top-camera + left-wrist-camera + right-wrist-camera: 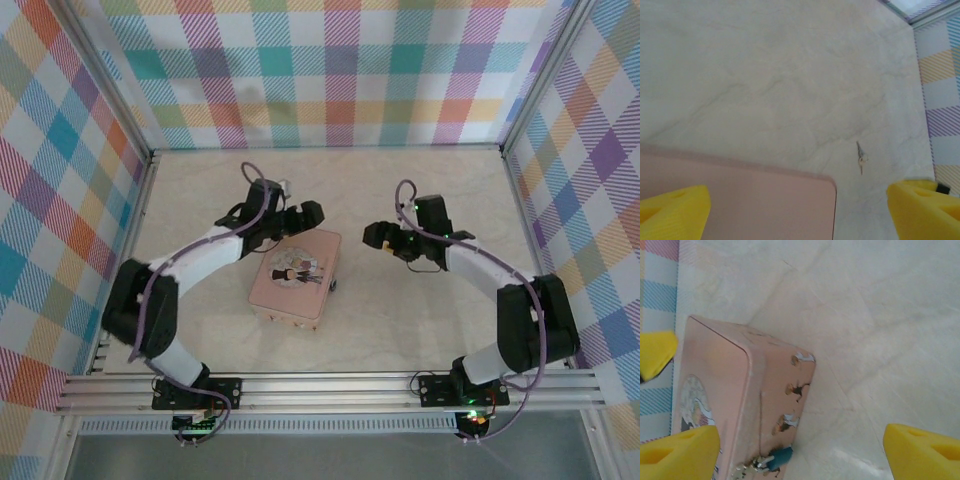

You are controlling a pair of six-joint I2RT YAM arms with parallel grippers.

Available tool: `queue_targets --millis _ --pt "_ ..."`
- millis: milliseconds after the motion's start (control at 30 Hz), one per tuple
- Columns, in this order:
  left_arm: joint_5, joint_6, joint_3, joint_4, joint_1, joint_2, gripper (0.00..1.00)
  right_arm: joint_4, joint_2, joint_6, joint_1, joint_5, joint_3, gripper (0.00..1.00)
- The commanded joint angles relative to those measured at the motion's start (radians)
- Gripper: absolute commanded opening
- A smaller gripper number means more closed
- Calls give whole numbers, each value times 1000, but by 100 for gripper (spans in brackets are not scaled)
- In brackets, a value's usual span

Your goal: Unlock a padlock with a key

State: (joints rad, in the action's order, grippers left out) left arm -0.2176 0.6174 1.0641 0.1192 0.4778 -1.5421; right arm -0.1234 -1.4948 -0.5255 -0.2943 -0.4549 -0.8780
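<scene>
The left gripper (799, 215) has its jaws apart with nothing between them, above a corner of the pink tin (740, 200) at the lower left of the left wrist view. Beyond that corner, the key (860, 158) lies on the table (765, 75), right of centre. The right gripper (800, 455) also has its jaws apart and is empty. The padlock (778, 458) sits against the tin's side wall, at the bottom centre of the right wrist view.

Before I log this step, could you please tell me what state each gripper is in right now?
Left gripper: open, holding nothing.
Right gripper: open, holding nothing.
</scene>
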Motion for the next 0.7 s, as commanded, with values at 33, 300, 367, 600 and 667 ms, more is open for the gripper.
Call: queue_targets --millis 33,300,367,600,667 --pt "138 84 -83 310 37 208 92 -61 -108 66 -6 -79 -137 85" --pt "232 251 -222 634 119 481 93 -145 -305 126 -24 -129 -376 84" --pt "224 296 -247 683 144 525 93 -158 -345 133 -28 -137 -420 85" --pt "164 442 -354 624 218 641 95 -184 -470 150 -51 -179 -545 84" --pt "153 469 -390 535 222 633 95 -190 -498 151 -62 -194 -573 83"
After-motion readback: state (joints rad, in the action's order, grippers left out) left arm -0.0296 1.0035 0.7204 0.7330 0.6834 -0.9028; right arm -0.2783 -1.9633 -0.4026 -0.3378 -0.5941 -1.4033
